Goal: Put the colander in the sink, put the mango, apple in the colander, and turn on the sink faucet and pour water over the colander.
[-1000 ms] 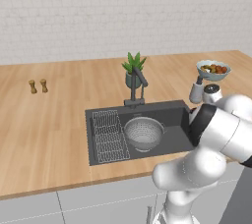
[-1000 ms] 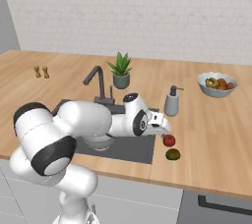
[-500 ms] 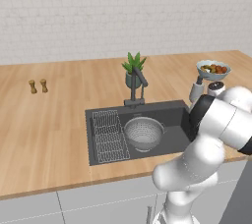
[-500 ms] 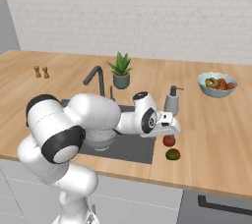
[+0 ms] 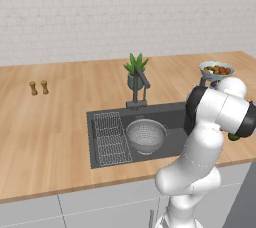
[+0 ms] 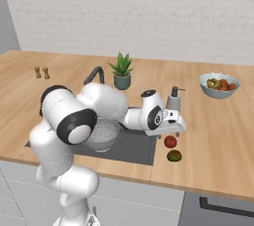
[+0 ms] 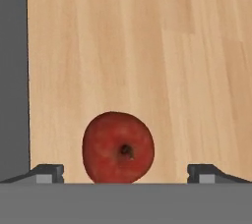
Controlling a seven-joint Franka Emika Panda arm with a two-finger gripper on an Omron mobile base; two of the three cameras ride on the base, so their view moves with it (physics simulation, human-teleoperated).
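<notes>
Colander sat in the sink ready for fruit; gripper hung wide open over the apple, holding nothing, probably lining up a grab.

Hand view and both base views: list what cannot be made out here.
- Apple: its lower edge is cut off at the bottom of the hand view.
- Mango: in the left base view the arm covers all but a green sliver.
- Sink: in the right base view the arm hides much of the basin and part of the colander.
- Fruit bowl: contents too small to name.
</notes>
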